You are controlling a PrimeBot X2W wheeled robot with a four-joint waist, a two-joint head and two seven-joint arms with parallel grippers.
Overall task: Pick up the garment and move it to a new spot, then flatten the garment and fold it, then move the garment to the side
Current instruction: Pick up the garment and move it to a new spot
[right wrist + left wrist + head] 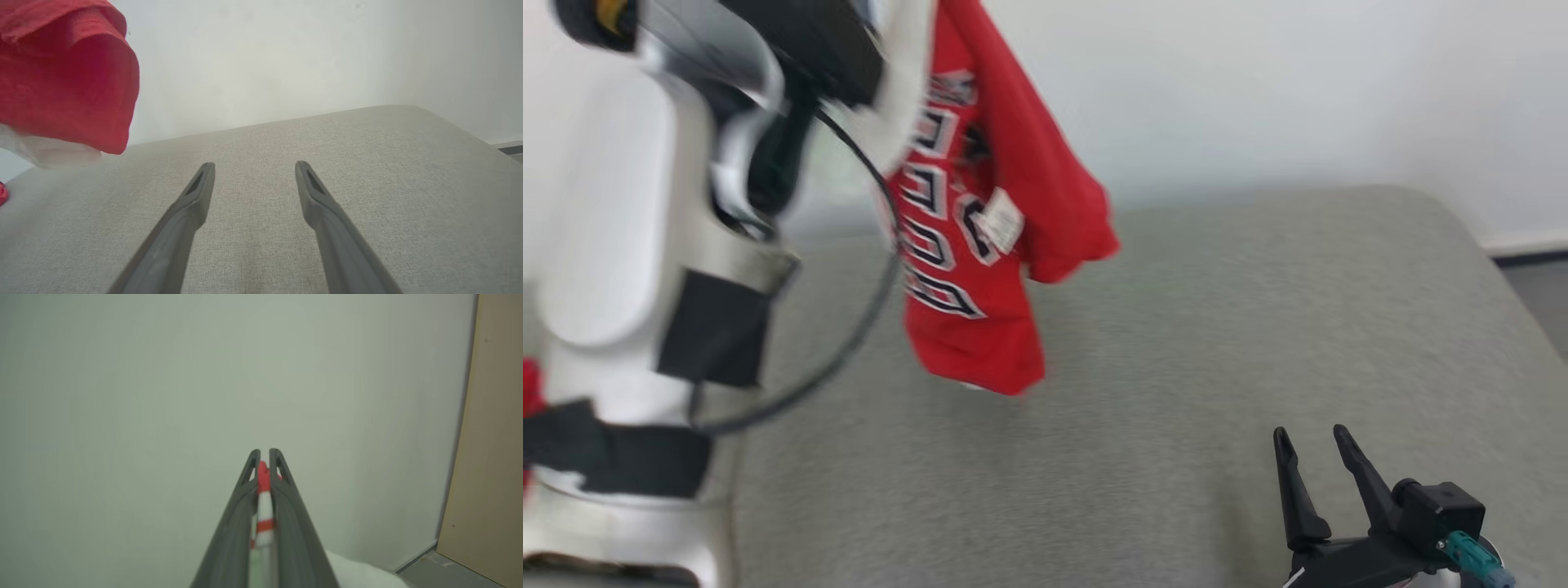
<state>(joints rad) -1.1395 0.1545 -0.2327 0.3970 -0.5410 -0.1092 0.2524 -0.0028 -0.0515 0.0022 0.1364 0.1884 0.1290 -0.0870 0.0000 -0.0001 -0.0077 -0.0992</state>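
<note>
The left gripper [264, 451] pinches the red shirt [1023, 184], which hangs over the grey cushion [1258, 327]. The right gripper [1313, 437] sits open, well apart.

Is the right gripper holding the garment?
No: the right gripper stands open over the grey surface, and the red garment hangs apart from it.

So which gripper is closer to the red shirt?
Left. The left gripper is shut on the shirt, dangling it above the cushion. The right gripper is open, low and apart, to the shirt's right.
</note>
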